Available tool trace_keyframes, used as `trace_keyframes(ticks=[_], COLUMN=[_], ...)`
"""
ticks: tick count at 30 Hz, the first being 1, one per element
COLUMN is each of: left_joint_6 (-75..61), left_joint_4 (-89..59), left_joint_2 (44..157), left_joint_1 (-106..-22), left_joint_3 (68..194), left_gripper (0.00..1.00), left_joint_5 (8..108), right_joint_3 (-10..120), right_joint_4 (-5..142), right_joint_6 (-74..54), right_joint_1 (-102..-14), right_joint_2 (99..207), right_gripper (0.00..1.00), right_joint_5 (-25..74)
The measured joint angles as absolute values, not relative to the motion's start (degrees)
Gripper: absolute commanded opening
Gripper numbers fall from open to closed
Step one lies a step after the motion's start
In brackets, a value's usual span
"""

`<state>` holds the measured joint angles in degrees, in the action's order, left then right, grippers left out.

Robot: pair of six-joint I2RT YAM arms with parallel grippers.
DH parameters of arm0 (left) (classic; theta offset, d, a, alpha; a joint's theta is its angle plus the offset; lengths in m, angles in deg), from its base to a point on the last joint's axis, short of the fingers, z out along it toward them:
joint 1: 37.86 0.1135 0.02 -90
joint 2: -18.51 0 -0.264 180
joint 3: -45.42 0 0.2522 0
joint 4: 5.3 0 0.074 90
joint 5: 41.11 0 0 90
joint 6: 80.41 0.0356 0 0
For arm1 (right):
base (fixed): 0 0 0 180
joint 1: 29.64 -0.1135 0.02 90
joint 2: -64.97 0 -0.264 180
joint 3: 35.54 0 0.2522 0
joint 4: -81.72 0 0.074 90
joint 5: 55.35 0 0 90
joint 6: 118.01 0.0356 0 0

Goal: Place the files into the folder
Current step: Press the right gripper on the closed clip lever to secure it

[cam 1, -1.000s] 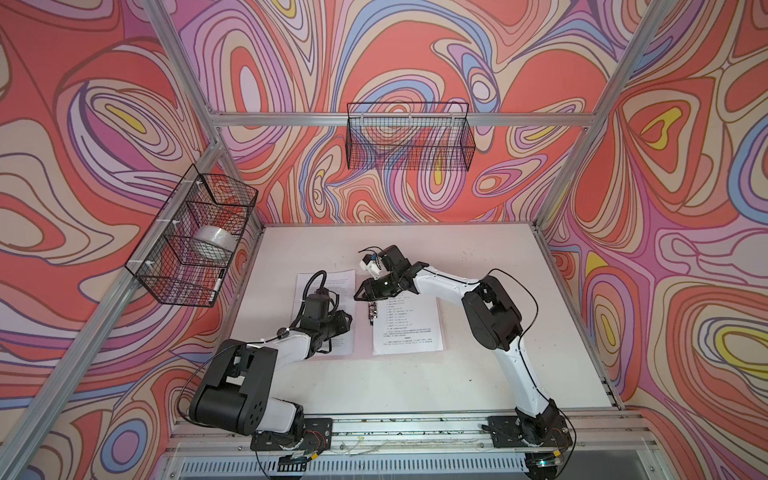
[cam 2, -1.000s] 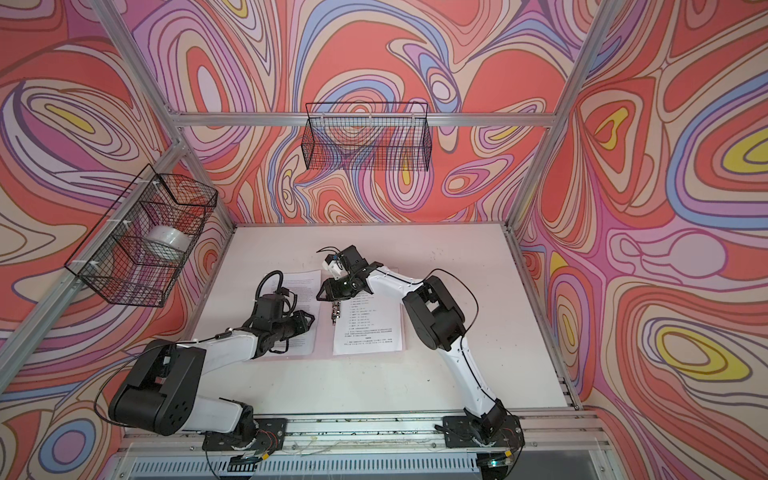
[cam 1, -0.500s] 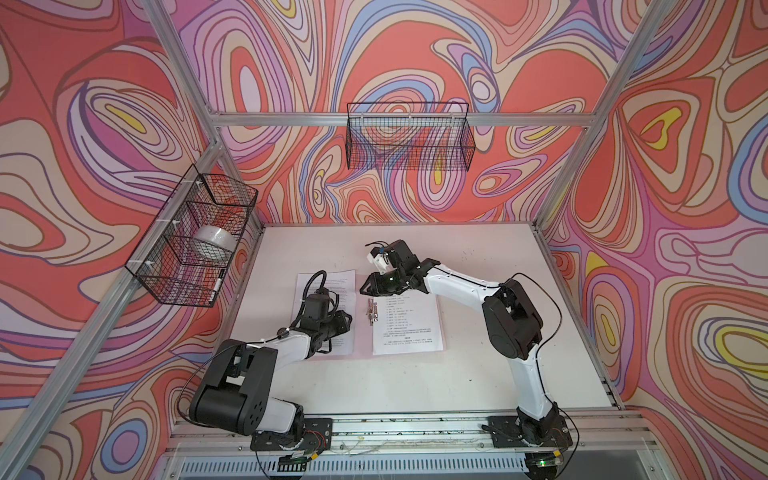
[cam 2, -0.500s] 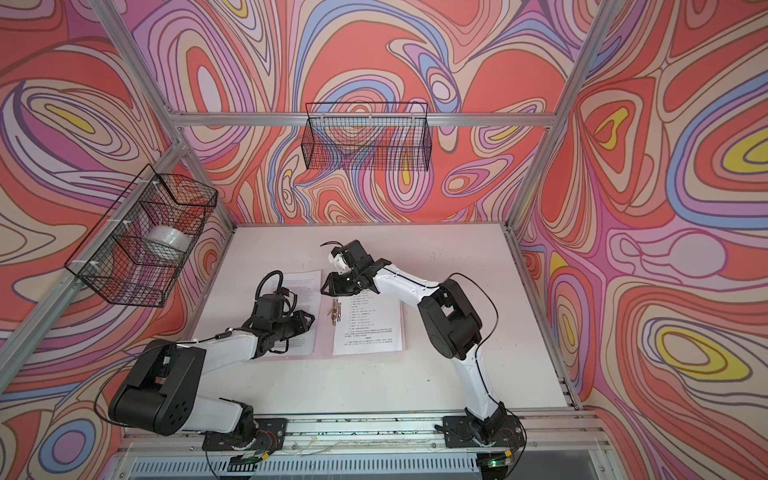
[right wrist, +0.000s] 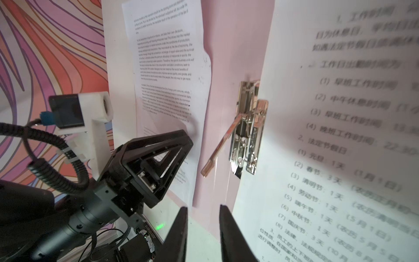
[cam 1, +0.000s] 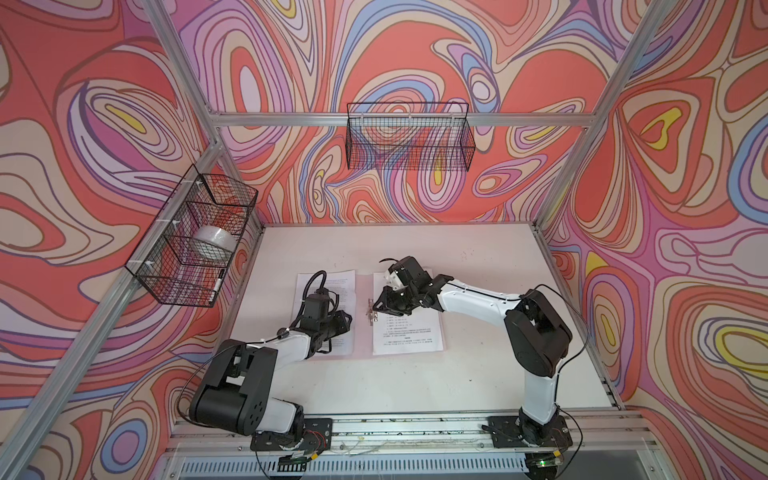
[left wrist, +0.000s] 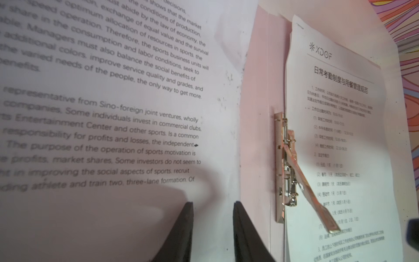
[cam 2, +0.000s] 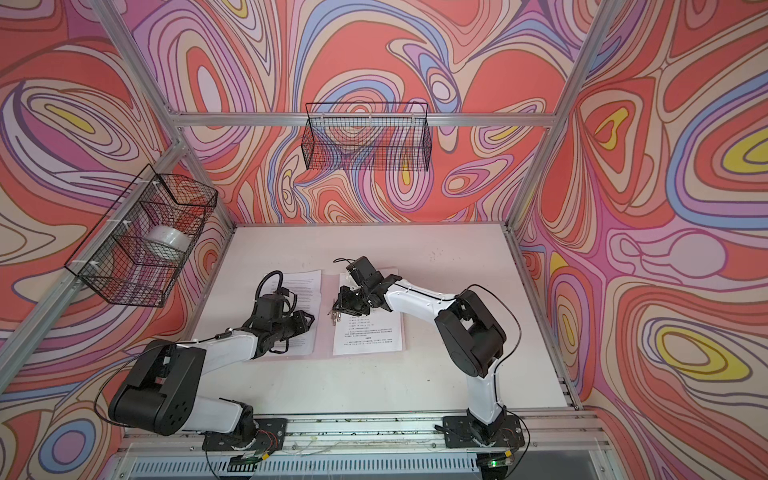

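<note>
**A:** The table [cam 1: 478, 257] is carrying the pink folder [right wrist: 235, 45], which is lying open and flat. Where are the files sitting?

**B:** The dense-text sheet [cam 1: 336, 282] is lying left of the spine. The list sheet [cam 1: 409, 336] is lying to the right, with its edge touching the clip [left wrist: 283, 167].

**A:** And the tools?

**B:** The left tool [left wrist: 213, 204] is sitting low over the dense-text sheet, fingers slightly spread and pinching nothing. The right tool [right wrist: 203, 207] is hovering by the spine, its fingers also a little apart and empty.

**A:** What is worrying you?

**B:** The list sheet seems to be lifting slightly along the spine. A fingertip catching that edge could crease it or drag it away from the clip. The tools are also working close together, so they are risking a bump. And the clip's lever [right wrist: 221, 147] is standing raised. A knock could snap it down before the left sheet gets under.
</note>
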<state>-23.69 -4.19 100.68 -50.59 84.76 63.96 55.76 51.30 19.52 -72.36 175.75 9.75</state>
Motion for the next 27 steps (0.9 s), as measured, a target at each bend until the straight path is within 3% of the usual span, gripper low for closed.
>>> trace_keyframes(ticks=[27], left_joint_6=[-23.67], left_joint_4=[-4.19], left_joint_2=[100.68], left_joint_1=[-50.59], left_joint_3=[84.76], left_gripper=[0.31], left_joint_5=[63.98], right_joint_3=[50.71], right_joint_4=[68.80], right_joint_6=[35.32], right_joint_1=[-73.21], right_joint_2=[180.72], right_gripper=[0.24], right_joint_5=[1.77])
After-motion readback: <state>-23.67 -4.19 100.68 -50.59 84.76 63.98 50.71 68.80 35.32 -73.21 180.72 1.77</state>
